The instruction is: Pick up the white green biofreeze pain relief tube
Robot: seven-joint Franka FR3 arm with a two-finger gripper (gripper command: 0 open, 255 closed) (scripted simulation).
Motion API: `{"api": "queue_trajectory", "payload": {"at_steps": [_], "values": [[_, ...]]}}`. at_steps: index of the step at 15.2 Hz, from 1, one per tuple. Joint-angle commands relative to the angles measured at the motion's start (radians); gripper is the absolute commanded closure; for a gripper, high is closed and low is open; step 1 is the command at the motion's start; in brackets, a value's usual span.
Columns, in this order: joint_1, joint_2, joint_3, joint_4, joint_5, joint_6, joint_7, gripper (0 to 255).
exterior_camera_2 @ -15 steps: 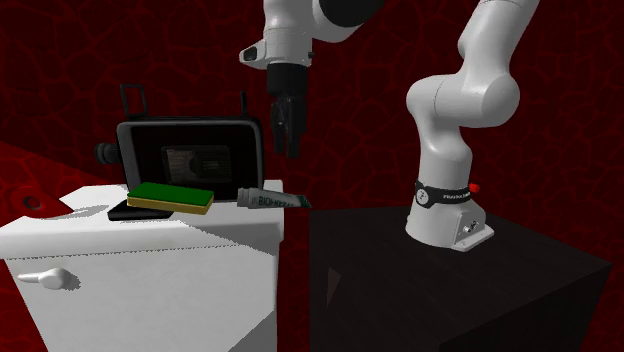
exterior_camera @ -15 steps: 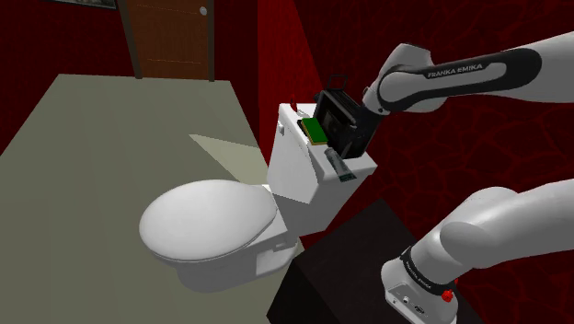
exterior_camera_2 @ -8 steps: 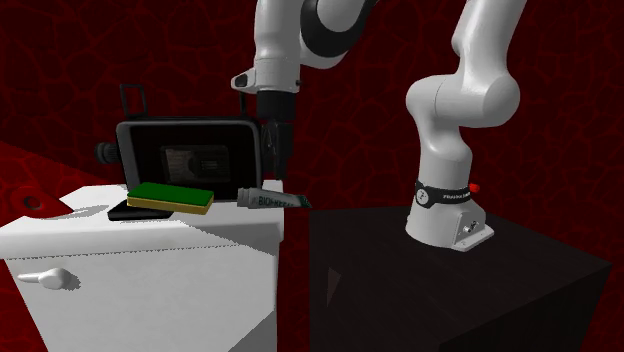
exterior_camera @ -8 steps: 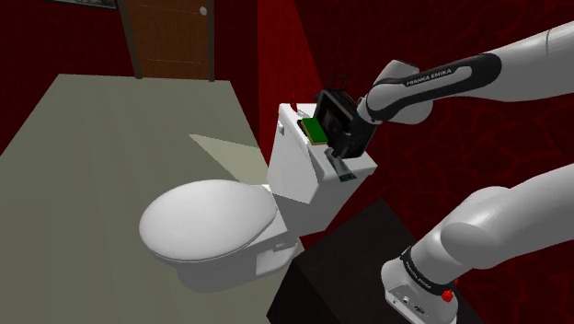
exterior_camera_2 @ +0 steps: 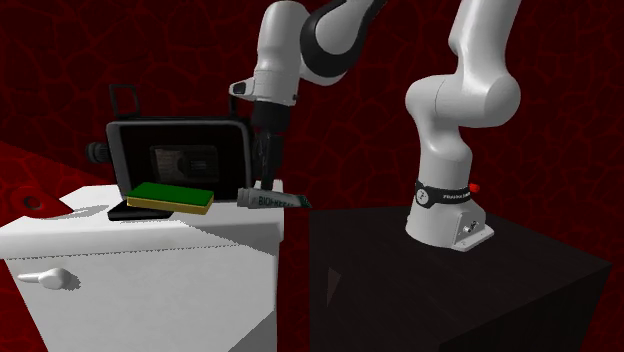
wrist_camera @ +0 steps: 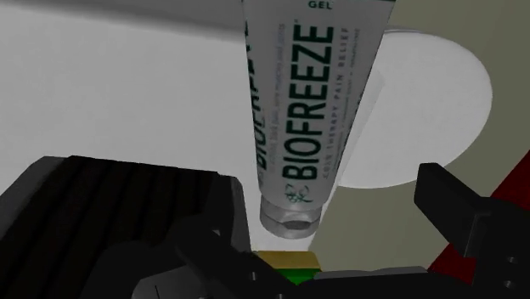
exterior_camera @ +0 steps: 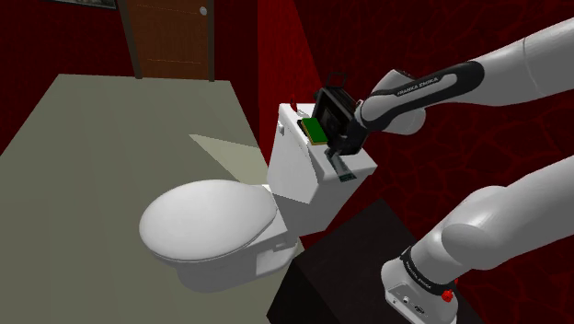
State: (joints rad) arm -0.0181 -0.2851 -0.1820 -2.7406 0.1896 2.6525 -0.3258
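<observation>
**Arm** point(exterior_camera_2: 440, 100): glossy white rounded links joined by dark grey-to-black joints. A black band point(exterior_camera: 432, 83) on the upper link carries the white lettering FRANKA EMIKA.

**Base** point(exterior_camera_2: 447, 215): white and cylindrical, flaring to a flat foot with small dark screws point(exterior_camera_2: 465, 232) along its near edge. A black ring point(exterior_camera_2: 440, 195) with white markings circles it, and a red button point(exterior_camera_2: 472, 187) sits at the ring's right end.

**End effector** point(exterior_camera_2: 263, 183): all black, on a white wrist housing, with two slim fingers.

Dim, flatly lit scene; hard-edged shadows cross the white toilet tank point(exterior_camera_2: 150, 290).
</observation>
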Motion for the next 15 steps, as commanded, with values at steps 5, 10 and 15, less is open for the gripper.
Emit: {"api": "queue_trajectory", "payload": {"at_steps": [5, 10, 15], "values": [[0.002, 0.101, -0.025, 0.006, 0.020, -0.025, -0.033, 255], [0.000, 0.069, -0.011, 0.012, 0.000, -0.058, 0.000, 255], [-0.017, 0.001, -0.001, 0.031, -0.038, -0.142, 0.035, 255]]}}
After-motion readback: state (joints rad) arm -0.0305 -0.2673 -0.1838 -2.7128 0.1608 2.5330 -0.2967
